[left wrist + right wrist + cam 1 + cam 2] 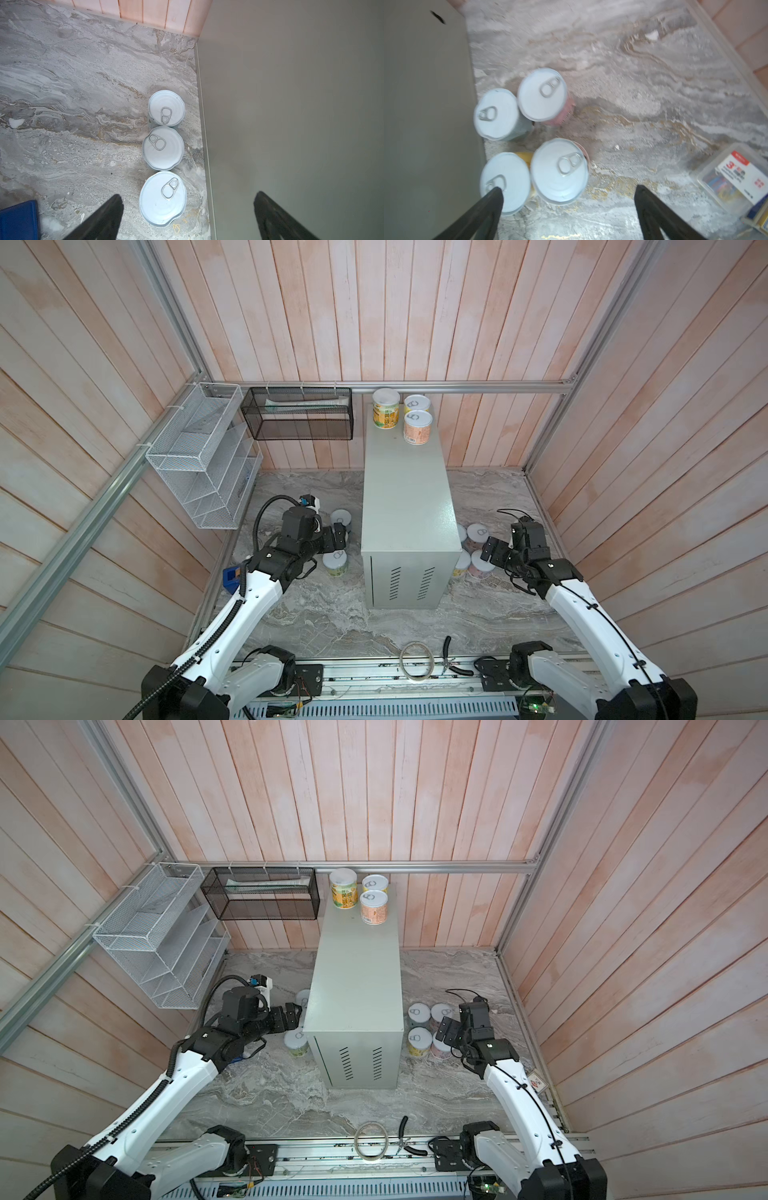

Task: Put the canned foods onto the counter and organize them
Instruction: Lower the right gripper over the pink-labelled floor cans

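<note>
The counter (407, 506) is a tall pale grey cabinet in the middle of both top views. Three cans stand at its far end: a yellow one (385, 408), one behind (417, 404) and an orange one (417, 427). Left of the counter, three cans sit in a row on the marble (166, 108) (163, 148) (163, 198). My left gripper (189, 195) hangs open above the nearest one, empty. Right of the counter stand several cans (559, 171) in a tight cluster. My right gripper (568, 188) is open over them, one fingertip (497, 193) in front of the yellow-labelled can's lid (505, 182).
A white wire rack (203, 456) and a black mesh basket (299, 418) hang on the back left walls. A tape roll (415, 659) and pliers (451, 659) lie at the front edge. A clear labelled box (735, 178) sits right of the right gripper.
</note>
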Robot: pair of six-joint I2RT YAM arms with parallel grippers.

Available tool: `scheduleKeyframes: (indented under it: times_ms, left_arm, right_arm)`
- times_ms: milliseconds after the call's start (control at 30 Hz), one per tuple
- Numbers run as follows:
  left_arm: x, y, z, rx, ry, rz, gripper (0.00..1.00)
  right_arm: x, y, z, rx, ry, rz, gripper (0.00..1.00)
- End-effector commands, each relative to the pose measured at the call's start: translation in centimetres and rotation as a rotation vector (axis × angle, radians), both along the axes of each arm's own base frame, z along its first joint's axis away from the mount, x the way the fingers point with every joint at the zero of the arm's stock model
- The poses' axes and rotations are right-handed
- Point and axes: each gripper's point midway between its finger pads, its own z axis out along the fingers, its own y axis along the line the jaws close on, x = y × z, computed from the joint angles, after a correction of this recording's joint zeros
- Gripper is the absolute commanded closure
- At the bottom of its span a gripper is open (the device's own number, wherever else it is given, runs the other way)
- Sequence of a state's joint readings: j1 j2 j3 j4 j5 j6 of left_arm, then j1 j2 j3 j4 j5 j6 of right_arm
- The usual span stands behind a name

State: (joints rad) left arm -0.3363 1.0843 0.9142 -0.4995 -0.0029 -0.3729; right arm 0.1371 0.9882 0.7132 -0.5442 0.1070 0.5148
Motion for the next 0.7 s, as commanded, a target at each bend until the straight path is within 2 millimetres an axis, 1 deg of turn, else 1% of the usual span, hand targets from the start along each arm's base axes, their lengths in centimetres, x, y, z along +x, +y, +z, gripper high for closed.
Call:
scheduleKeyframes:
  times_ms: [0, 167, 267, 567, 667]
  left_arm:
    - [0.1, -0.2, 0.4, -0.032, -0.025, -0.001, 0.00]
    - [0.4, -0.4, 0.0, -0.028, -0.024, -0.012, 0.00]
    - [0.6, -0.7, -0.2, -0.033, -0.026, -0.019, 0.00]
    - [0.8, -1.0, -0.6, -0.045, -0.026, -0.025, 0.00]
    - [0.9, -1.0, -0.8, -0.046, -0.025, -0.025, 0.00]
  right_arm:
    - [0.6, 0.4, -0.3, 0.087, -0.037, -0.009, 0.03]
    - [1.1, 0.8, -1.6, 0.134, -0.041, -0.012, 0.04]
    - [1.4, 0.9, -2.5, 0.144, -0.031, -0.025, 0.02]
    - [3.3, 1.7, -4.0, 0.177, -0.012, -0.006, 0.03]
    - [3.4, 1.8, -5.2, 0.173, 0.016, 0.001, 0.03]
